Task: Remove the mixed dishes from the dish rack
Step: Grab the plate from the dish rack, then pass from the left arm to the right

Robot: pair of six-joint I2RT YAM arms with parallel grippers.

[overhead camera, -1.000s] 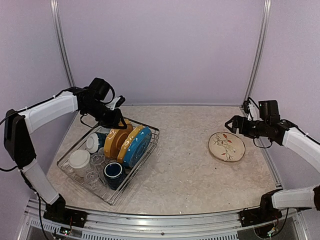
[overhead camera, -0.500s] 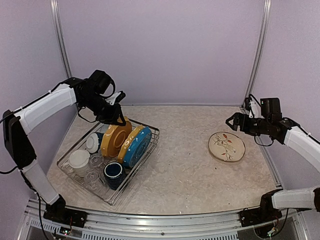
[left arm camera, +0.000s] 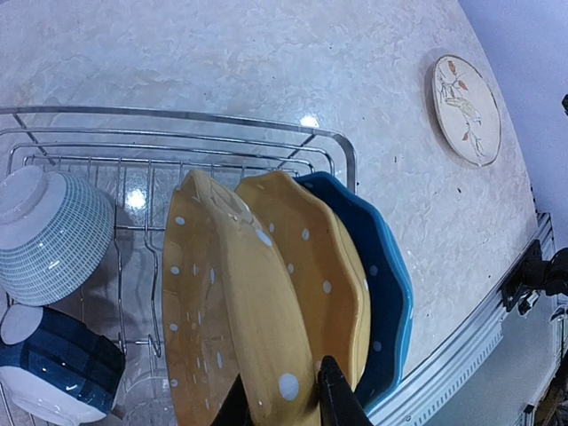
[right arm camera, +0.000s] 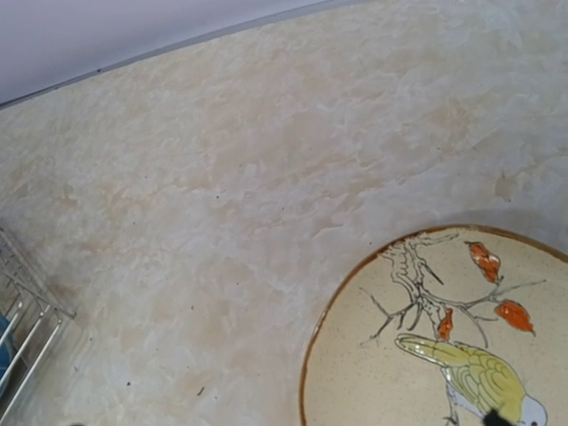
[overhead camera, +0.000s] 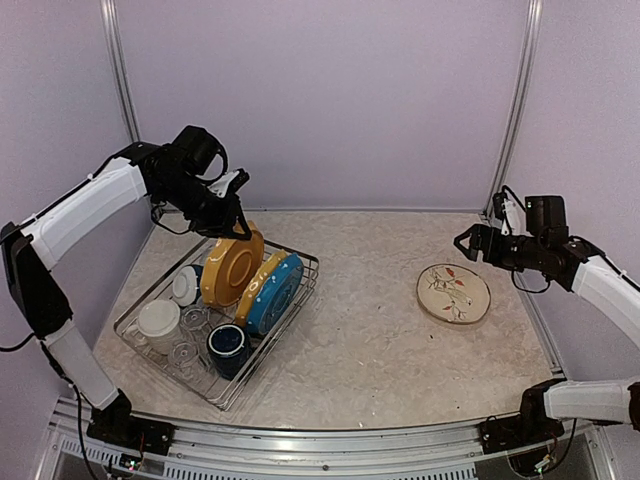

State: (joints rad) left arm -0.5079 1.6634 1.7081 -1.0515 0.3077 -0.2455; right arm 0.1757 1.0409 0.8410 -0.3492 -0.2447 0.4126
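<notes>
The silver wire dish rack (overhead camera: 302,264) stands at the left of the table. My left gripper (overhead camera: 232,228) is shut on the top rim of a yellow white-dotted plate (overhead camera: 230,270) and holds it raised and tilted above the rack. In the left wrist view my gripper (left arm camera: 282,395) pinches that plate (left arm camera: 235,302). A second yellow plate (left arm camera: 311,257) and a blue dotted plate (left arm camera: 386,275) stand to the right of it in the prongs. My right gripper (overhead camera: 468,247) is open and empty, well above the cream bird plate (overhead camera: 453,293), which lies flat on the table.
The rack also holds a navy mug (overhead camera: 227,347), a cream mug (overhead camera: 158,320), clear glasses (overhead camera: 185,350) and a teal-and-white bowl (left arm camera: 49,235). The cream plate (right arm camera: 444,346) fills the lower right of the right wrist view. Metal posts stand at the back corners.
My left gripper has risen with the yellow plate, lifting it higher out of the prongs. My right gripper has risen slightly, away from the cream plate.
</notes>
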